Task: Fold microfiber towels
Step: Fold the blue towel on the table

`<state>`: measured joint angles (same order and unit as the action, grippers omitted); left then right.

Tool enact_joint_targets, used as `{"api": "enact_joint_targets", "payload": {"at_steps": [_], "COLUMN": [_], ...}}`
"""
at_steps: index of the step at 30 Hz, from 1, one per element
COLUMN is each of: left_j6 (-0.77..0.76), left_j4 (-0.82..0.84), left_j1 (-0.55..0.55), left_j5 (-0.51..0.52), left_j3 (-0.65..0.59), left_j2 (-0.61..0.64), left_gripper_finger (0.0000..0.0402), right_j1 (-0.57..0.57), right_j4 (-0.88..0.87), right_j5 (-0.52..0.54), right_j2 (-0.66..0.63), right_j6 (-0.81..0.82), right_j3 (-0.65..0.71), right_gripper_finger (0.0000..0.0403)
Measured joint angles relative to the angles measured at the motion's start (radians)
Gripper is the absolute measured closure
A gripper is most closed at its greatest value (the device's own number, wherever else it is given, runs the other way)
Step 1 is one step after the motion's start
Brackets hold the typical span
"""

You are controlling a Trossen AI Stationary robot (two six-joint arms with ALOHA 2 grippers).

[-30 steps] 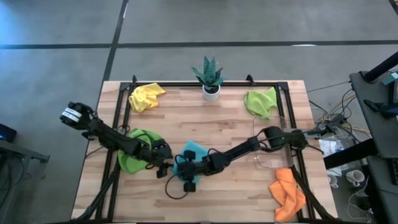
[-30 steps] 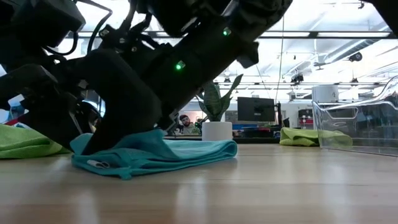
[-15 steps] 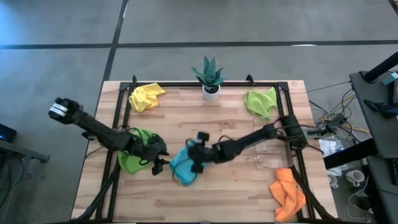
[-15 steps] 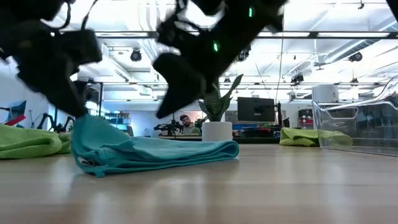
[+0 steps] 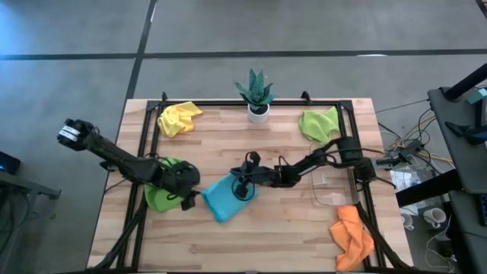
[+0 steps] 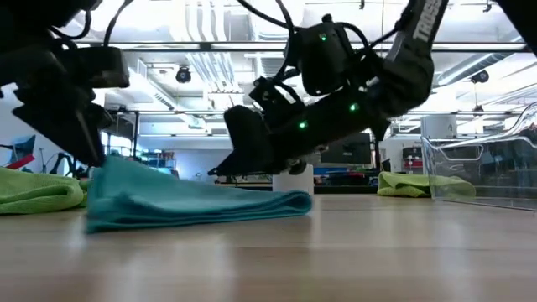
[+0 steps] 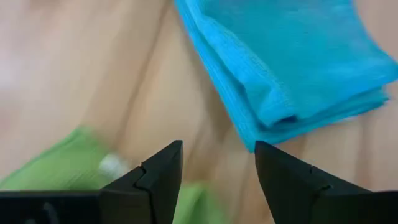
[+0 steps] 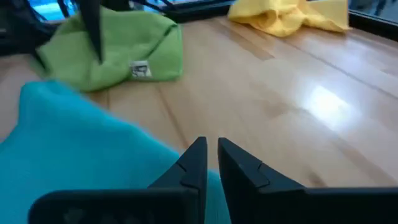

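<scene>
My right gripper [image 5: 242,181] hung just above the light blue towel [image 5: 227,199], at the towel's one o'clock edge, with its fingers [image 8: 194,163] drawn nearly together and nothing pinched between them. My left gripper [image 5: 190,199] sat at the towel's nine o'clock edge, its two fingers [image 7: 163,169] parted with bare wood and the cloth's folded border showing in the gap, holding nothing.

The light blue towel lay folded and flat a little toward six o'clock from the middle of the table [image 5: 281,243], its layered edges stacked in the left wrist view. A lime green towel [image 5: 161,194] lay bunched at its nine o'clock side, under my left arm, with a small white tag [image 8: 140,68] showing in the right wrist view. The yellow towel [image 5: 178,118] was crumpled near the table's eleven o'clock corner, a second lime green towel [image 5: 318,124] near the one o'clock corner, and the orange towel [image 5: 351,236] at the five o'clock corner. The potted plant [image 5: 257,94] stood at twelve o'clock, and the clear tray [image 5: 329,190] rested at three o'clock, well apart from the blue cloth.
</scene>
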<state>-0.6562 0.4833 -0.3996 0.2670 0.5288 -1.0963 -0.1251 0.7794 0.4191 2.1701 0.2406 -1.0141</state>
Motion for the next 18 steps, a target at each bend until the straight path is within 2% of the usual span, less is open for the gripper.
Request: {"api": "enact_joint_targets", "payload": {"at_steps": [7, 11, 14, 16, 18], "left_j6": [0.012, -0.029, -0.114, -0.146, -0.137], "left_j4": [0.066, 0.229, 0.392, 0.419, 0.364], "left_j1": [0.0, 0.0, 0.0, 0.0, -0.001], "left_j5": [-0.014, -0.035, -0.032, 0.012, 0.092], "left_j3": [0.029, 0.07, 0.102, 0.107, 0.092], "left_j2": [0.089, 0.143, 0.184, 0.206, 0.218], "left_gripper_finger": [0.0217, 0.0217, 0.0217, 0.0217, 0.0217], "right_j1": [0.021, 0.042, 0.059, 0.062, 0.062], "right_j4": [-0.001, -0.036, -0.103, -0.142, -0.195], "right_j5": [0.003, 0.045, 0.082, 0.091, 0.112], "right_j2": [0.12, 0.124, 0.094, 0.067, 0.029], "right_j6": [0.039, 0.037, 0.002, -0.035, -0.07], "right_j3": [-0.061, -0.066, -0.059, -0.053, -0.041], "right_gripper_finger": [0.0385, 0.0385, 0.0385, 0.0385, 0.0385]}}
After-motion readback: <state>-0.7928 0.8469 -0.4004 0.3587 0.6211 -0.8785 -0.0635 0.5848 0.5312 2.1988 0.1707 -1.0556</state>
